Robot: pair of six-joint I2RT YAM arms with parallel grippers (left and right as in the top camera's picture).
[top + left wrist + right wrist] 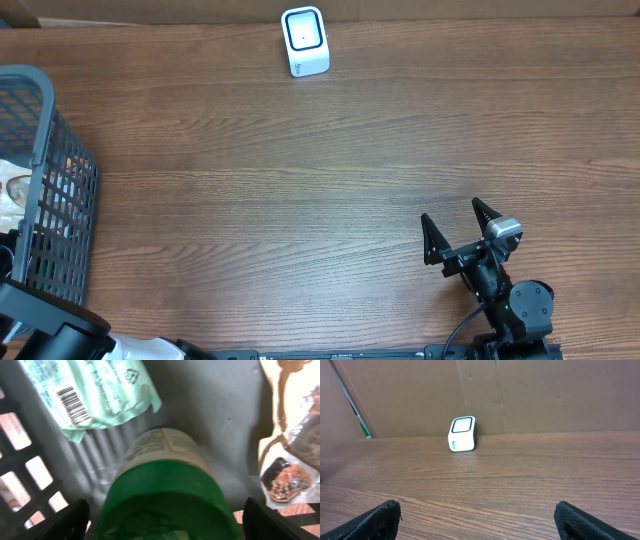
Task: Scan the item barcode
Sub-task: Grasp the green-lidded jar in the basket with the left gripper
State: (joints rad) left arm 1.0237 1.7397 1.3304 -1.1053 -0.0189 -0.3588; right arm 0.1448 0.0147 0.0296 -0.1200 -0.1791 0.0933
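One round jar with a glossy green plastic lid [160, 510] and a pale printed label lies inside the grey plastic lattice basket [60, 190], on its ribbed grey floor, lid towards the left wrist camera. The left tool [162, 521] is open: its two black fingers [75, 520] stand one on each side of the lid, near it but apart from it.

Two more items share the basket. One is a mint-green crinkled plastic packet [100, 390] just beyond the jar to the left, with a black-and-white barcode [70, 405] facing up. The other is a cream packet printed with a picture of food [290, 460], to the right.

The single basket stands at the left edge of the brown wood-grain counter [300, 200]. One small white box-shaped scanner [304, 40] with a dark-rimmed window sits at the far middle, well apart from the basket.

The right tool [451, 212] hovers over the near right of the counter, its two black pointed fingers spread wide and holding nothing.
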